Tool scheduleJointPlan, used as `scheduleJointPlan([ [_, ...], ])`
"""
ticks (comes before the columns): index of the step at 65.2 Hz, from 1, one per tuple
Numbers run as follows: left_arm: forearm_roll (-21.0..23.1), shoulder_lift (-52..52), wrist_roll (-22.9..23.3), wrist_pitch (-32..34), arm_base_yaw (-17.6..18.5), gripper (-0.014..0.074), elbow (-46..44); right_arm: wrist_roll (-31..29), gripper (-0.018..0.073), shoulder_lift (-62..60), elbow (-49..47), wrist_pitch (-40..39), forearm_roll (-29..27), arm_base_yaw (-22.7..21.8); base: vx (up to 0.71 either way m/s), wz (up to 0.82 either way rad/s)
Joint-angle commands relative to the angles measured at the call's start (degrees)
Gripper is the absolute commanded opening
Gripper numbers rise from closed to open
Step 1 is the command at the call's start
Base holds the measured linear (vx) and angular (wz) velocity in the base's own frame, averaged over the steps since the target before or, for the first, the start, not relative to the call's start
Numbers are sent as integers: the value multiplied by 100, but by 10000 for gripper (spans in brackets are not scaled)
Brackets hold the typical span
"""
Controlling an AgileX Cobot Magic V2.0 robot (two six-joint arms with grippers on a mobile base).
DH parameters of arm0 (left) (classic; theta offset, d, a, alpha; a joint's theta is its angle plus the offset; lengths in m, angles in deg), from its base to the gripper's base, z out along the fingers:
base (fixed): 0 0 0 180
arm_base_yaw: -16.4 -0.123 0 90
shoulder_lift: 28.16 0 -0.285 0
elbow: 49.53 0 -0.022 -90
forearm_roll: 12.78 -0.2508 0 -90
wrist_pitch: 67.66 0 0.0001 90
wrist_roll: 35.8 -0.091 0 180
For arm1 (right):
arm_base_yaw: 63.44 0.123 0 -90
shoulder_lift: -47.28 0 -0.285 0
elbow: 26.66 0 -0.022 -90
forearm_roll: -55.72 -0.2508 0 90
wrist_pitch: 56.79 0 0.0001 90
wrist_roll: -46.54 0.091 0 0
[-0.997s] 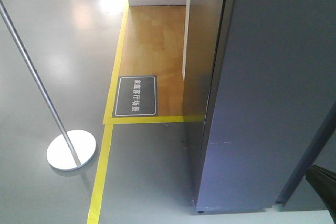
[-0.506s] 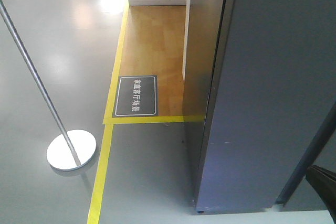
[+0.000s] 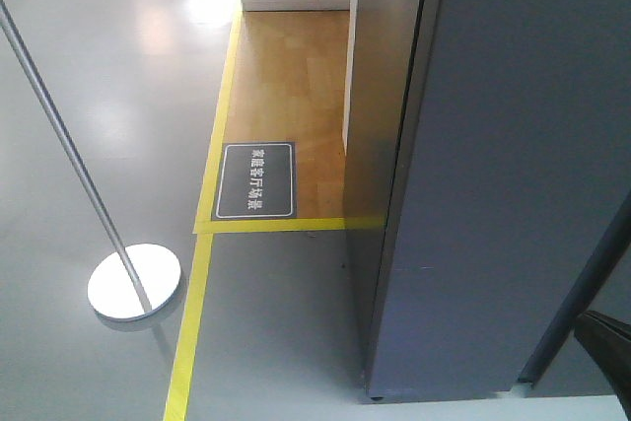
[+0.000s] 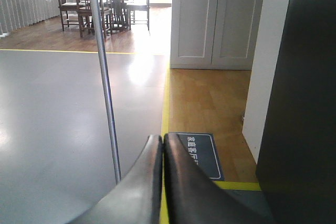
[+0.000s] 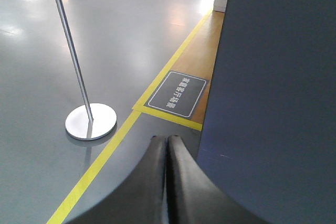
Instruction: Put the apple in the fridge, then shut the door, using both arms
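Both pincers are pressed together and nothing is held: the left gripper (image 4: 163,142), the right gripper (image 5: 167,141). The dark fridge (image 5: 273,103) is seen at three o'clock. No apple is seen anywhere. The pole stand (image 5: 90,121) at ten o'clock could be knocked if an arm is swung.
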State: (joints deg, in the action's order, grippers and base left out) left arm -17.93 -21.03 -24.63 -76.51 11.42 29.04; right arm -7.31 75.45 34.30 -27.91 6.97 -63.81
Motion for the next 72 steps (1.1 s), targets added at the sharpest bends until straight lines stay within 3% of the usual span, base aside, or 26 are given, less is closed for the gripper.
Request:
scheduleJointPlan([
  [1,0,-83,57,417,46,-6,-97,-49,-3,34,-153,-230,-151,-25,0,0],
  [21,0,-83,57,417,46,-6,-97,-54,-3,34,-153,-249,-133,-25,0,0],
  [39,0,-83,57,417,46,-6,-97,109,-3,34,-148,-523,346,-25,0,0],
  [47,0,-83,57,417,46,-6,-97,1040,-3,34,-86,-627,1388,-20,0,0],
  [60,0,-83,57,412,46,-6,-97,3664,-3,-51,567,-1307,2905,-6,0,0],
  [72,0,-83,57,412,46,-6,-97,5238,-3,-848,1198,-2258,4350,100,0,0],
])
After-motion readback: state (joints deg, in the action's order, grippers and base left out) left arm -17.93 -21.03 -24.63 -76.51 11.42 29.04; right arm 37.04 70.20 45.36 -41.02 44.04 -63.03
